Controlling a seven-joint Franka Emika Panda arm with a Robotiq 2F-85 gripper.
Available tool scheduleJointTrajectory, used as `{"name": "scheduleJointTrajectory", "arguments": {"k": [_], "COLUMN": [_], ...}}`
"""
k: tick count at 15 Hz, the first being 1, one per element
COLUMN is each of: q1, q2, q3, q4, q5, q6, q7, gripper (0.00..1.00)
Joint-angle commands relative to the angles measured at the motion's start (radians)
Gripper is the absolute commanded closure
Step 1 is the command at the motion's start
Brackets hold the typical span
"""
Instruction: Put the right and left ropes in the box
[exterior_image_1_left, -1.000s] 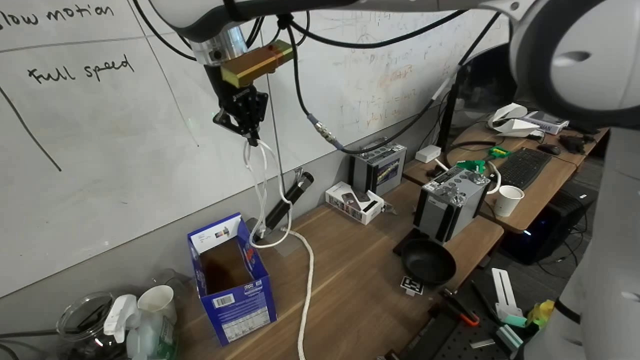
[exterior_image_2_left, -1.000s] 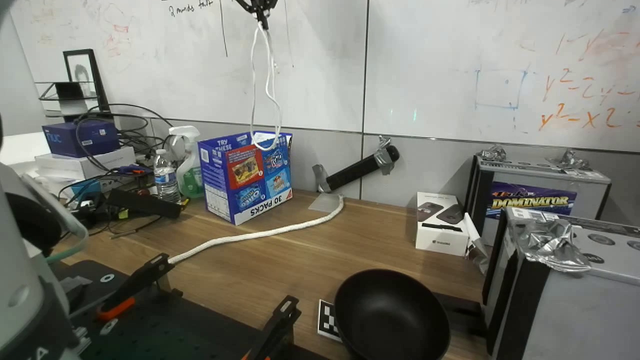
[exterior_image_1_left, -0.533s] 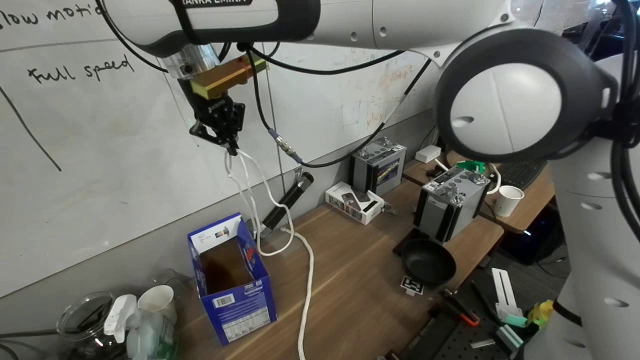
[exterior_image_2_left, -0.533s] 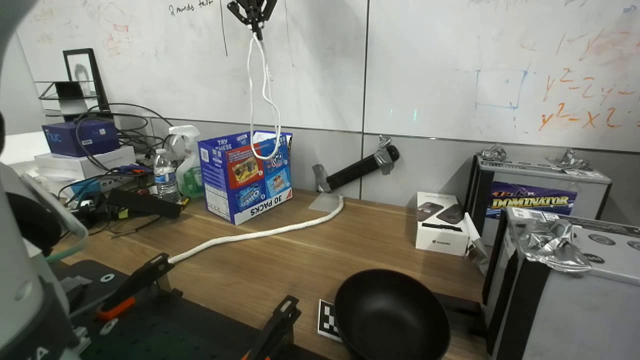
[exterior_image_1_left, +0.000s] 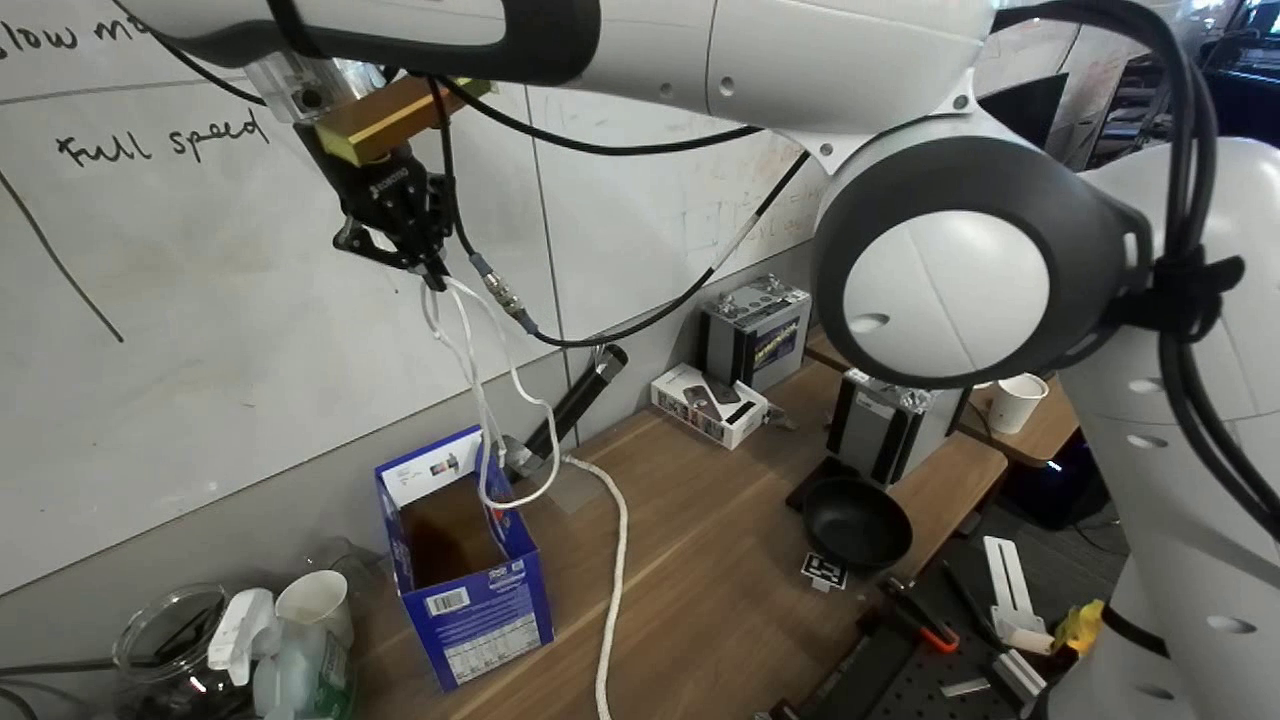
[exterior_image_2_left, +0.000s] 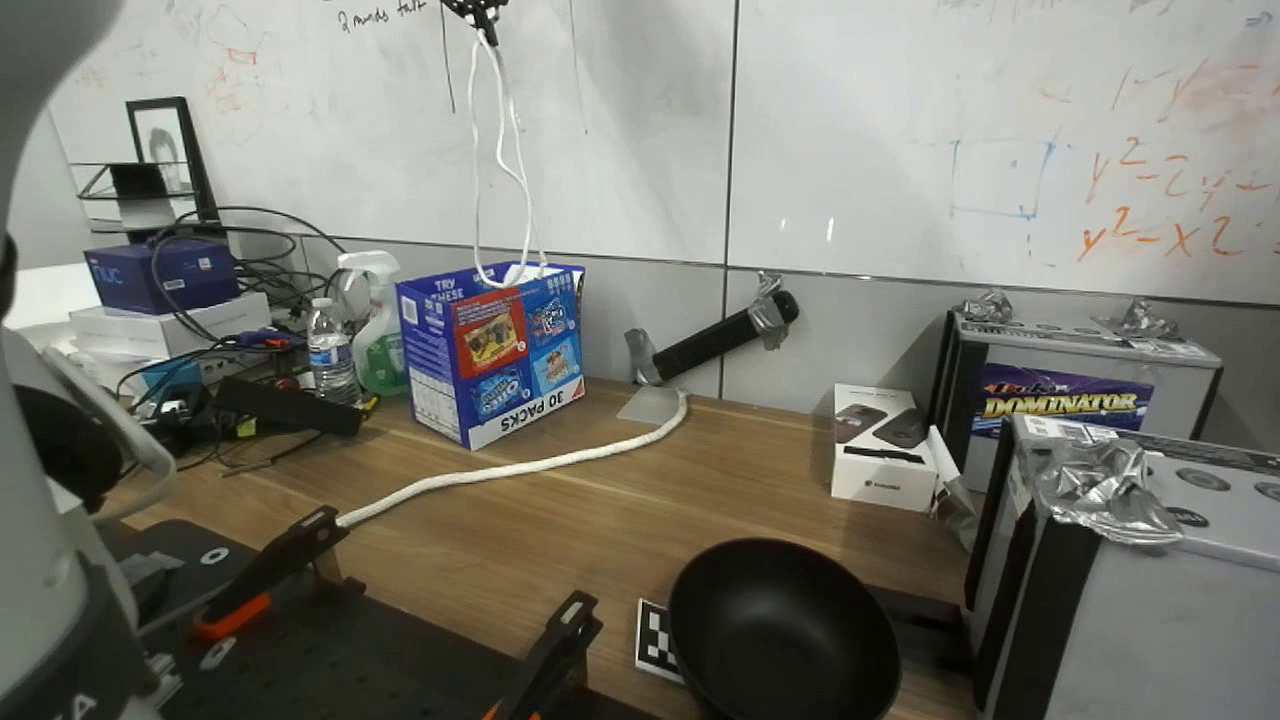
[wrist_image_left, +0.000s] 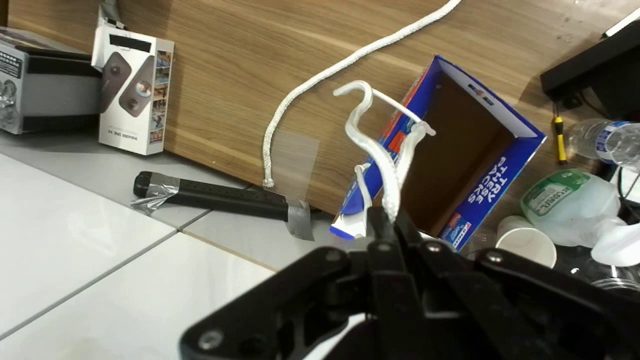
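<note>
My gripper (exterior_image_1_left: 432, 277) is shut on a white rope (exterior_image_1_left: 556, 450) high above the table, in front of the whiteboard. It also shows at the top edge in an exterior view (exterior_image_2_left: 488, 35) and in the wrist view (wrist_image_left: 392, 222). The held rope hangs in loops; its lower part overlaps the side wall and opening of the blue box (exterior_image_1_left: 490, 625). I cannot tell how much hangs below the rim. In the wrist view the held rope (wrist_image_left: 372, 145) crosses the wall of the open box (wrist_image_left: 492, 185). A second white rope (exterior_image_2_left: 530, 467) lies curved on the table beside the box.
A black bar (exterior_image_2_left: 715, 340) is taped to the wall near the box. A spray bottle (exterior_image_2_left: 380, 330) and a water bottle (exterior_image_2_left: 330, 355) stand close on the box's other side. A black pan (exterior_image_2_left: 785, 630), a white phone carton (exterior_image_2_left: 882, 445) and grey batteries (exterior_image_2_left: 1140, 590) stand farther off.
My gripper has moved left in both exterior views, dipping and then rising slightly, with the rope held throughout. The hanging loop has gone from beside the box to over its wall.
</note>
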Motion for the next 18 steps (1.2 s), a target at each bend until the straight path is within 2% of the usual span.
{"name": "scheduleJointTrajectory", "arguments": {"k": [1,8,9,18], "q1": [0.057,0.070,0.054,0.044], "q2": [0.055,0.145,0.136,0.196], "q3": [-0.047,-0.072,-0.049,-0.030], "q4": [0.137,0.231,0.206,0.235], "q5": [-0.010,0.026,0.019,0.055], "q6": [-0.049,-0.029,-0.012,0.010], "q7": [-0.008,-0.031,-0.026,-0.026], "gripper": [0.96,0.96,0.96,0.96]}}
